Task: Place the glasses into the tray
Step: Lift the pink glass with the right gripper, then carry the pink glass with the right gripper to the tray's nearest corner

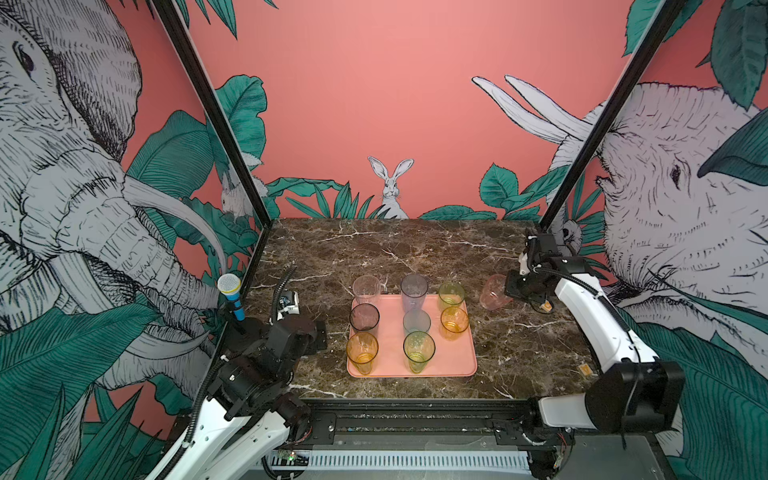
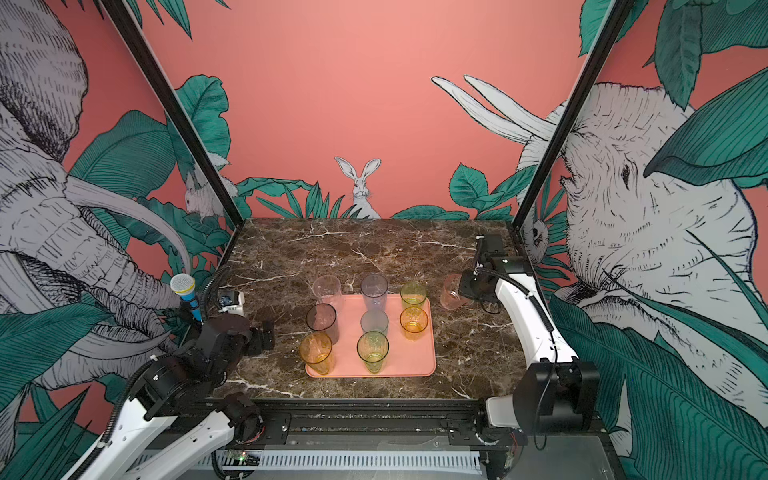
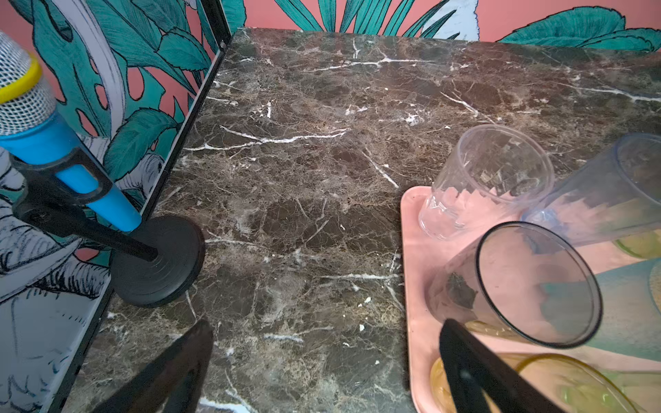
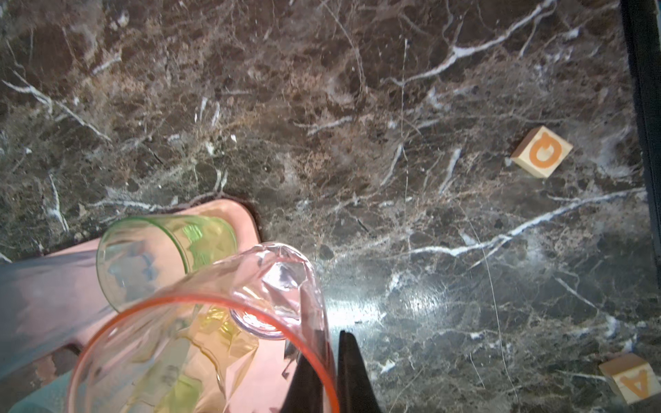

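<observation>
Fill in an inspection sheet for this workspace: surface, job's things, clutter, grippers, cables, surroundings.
Surface: dark marble table, no spills seen.
Job's things: pink tray holds eight glasses, the clear glass among them; the pink glass is off the tray, tilted, beside its far right corner.
Clutter: letter blocks Q and A on the table; microphone on a stand at the left edge.
Grippers: left gripper open, left of the tray, holding nothing; right gripper shut on the pink glass's rim.
Cables: black hoses along both arms, off the glasses.
Surroundings: jungle mural walls, black frame posts.
</observation>
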You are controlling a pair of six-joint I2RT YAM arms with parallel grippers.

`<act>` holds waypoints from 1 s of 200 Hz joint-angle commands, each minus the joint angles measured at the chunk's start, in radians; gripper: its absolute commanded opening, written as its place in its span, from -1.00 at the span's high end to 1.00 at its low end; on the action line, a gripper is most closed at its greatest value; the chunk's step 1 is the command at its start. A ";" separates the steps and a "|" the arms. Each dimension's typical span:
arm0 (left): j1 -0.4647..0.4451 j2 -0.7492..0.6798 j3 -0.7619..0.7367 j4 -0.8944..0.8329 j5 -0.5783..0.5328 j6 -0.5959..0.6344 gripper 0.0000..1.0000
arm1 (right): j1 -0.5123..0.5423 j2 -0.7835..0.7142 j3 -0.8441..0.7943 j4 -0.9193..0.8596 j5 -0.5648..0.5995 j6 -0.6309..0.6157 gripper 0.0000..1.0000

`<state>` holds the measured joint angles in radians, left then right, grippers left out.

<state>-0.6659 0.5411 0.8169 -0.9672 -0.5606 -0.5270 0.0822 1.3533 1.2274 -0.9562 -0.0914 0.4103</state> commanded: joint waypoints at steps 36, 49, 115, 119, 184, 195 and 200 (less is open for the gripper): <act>0.002 -0.013 -0.003 -0.014 -0.007 -0.019 -0.99 | 0.081 -0.095 -0.038 -0.090 0.021 -0.007 0.95; 0.002 -0.015 -0.003 -0.016 -0.009 -0.019 -0.99 | 0.099 -0.107 -0.050 -0.099 0.031 -0.001 0.95; 0.003 -0.019 0.001 -0.022 -0.016 -0.018 -0.99 | 0.208 -0.174 -0.057 -0.198 0.163 0.013 0.96; 0.001 -0.017 0.001 -0.022 -0.016 -0.018 -0.99 | 0.211 -0.181 -0.060 -0.202 0.167 0.014 0.96; 0.002 -0.003 0.003 -0.022 -0.018 -0.016 -0.99 | 0.288 -0.272 -0.106 -0.206 0.179 0.020 0.98; 0.001 -0.005 0.003 -0.022 -0.016 -0.016 -0.99 | 0.301 -0.280 -0.109 -0.214 0.186 0.019 0.98; 0.002 -0.004 0.003 -0.022 -0.016 -0.016 -0.99 | 0.306 -0.286 -0.112 -0.217 0.189 0.019 0.99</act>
<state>-0.6659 0.5312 0.8169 -0.9691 -0.5613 -0.5278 0.3641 1.0954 1.1202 -1.1442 0.0692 0.4191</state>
